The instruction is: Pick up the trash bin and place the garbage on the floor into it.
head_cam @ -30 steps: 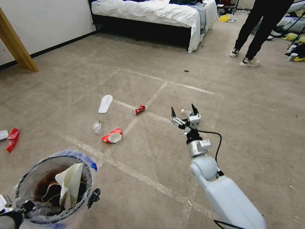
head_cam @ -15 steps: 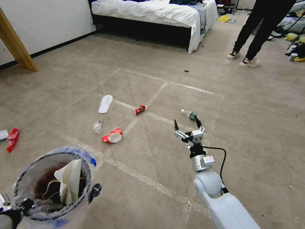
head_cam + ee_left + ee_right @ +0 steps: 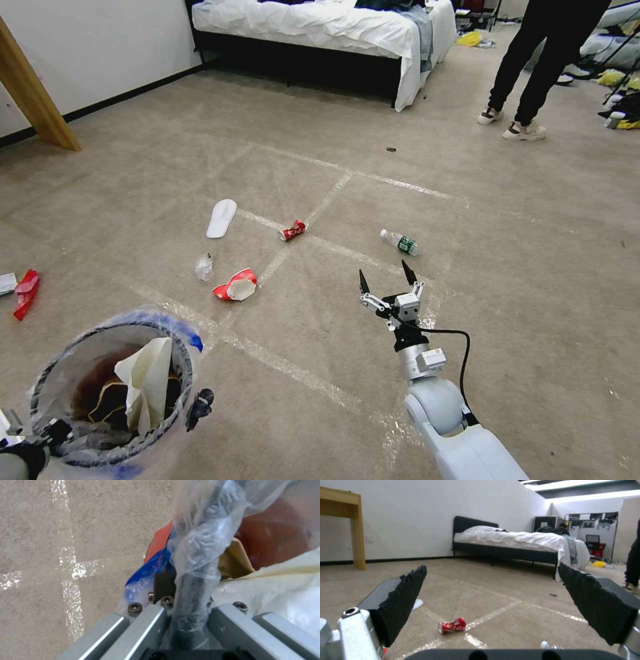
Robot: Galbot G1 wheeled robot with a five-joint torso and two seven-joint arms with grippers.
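Up front in the head view, the right gripper [image 3: 387,283] hovers spread wide over bare floor [image 3: 507,220], the bottle [image 3: 399,242] just beyond it, crushed can [image 3: 293,230], paper cup [image 3: 235,285] and a white slipper [image 3: 221,217] off left. Left wrist: the left gripper [image 3: 186,605] is clamped on the trash bin [image 3: 196,555] rim. Right wrist: open carpet ahead, the bed [image 3: 520,543] far off.
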